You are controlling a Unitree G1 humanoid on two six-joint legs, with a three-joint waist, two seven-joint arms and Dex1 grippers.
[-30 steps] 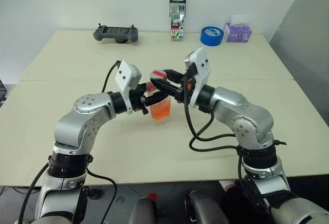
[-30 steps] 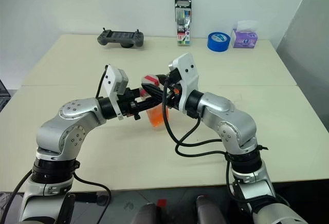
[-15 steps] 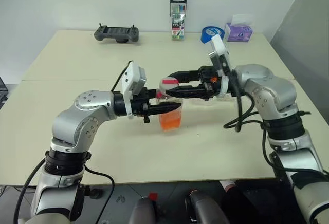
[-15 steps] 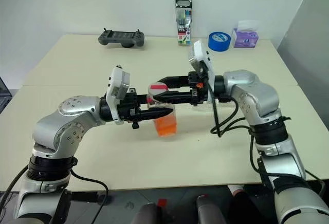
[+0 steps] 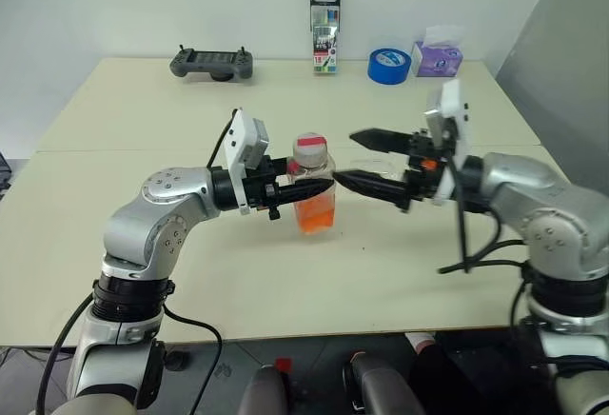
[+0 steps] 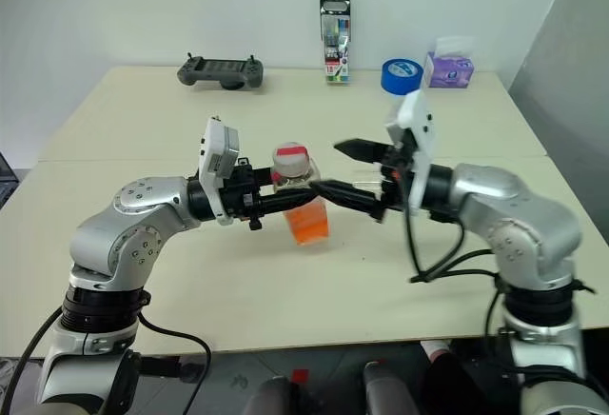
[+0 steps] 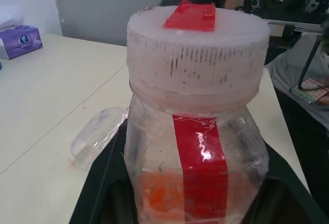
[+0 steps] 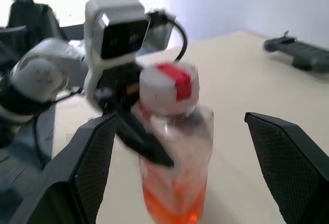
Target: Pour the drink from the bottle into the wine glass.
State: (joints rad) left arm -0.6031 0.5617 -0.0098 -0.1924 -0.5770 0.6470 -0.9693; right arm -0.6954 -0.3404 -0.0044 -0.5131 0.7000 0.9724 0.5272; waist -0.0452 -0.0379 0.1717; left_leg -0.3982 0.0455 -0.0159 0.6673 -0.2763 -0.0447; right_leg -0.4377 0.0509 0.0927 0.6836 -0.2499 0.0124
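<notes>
The bottle (image 5: 312, 191) is upright above the table's middle, with its whitish-pink cap (image 5: 309, 147) on and a red strip down its side. The orange drink (image 5: 315, 218) fills its lower part. My left gripper (image 5: 320, 188) comes in from the left and is shut on the bottle's body. My right gripper (image 5: 350, 158) is open just right of the bottle, its fingers spread wide and touching nothing. The wine glass (image 7: 96, 137) is on the table beyond the bottle and looks to be lying on its side.
Along the table's far edge stand a black game controller (image 5: 211, 61), a pack of markers (image 5: 324, 17), a blue tape roll (image 5: 390, 65) and a purple tissue box (image 5: 438, 56). A seam (image 5: 114, 151) runs across the tabletop.
My right gripper, which was closed around the bottle's cap, has opened and drawn back to the right. The left gripper has kept its hold on the bottle.
</notes>
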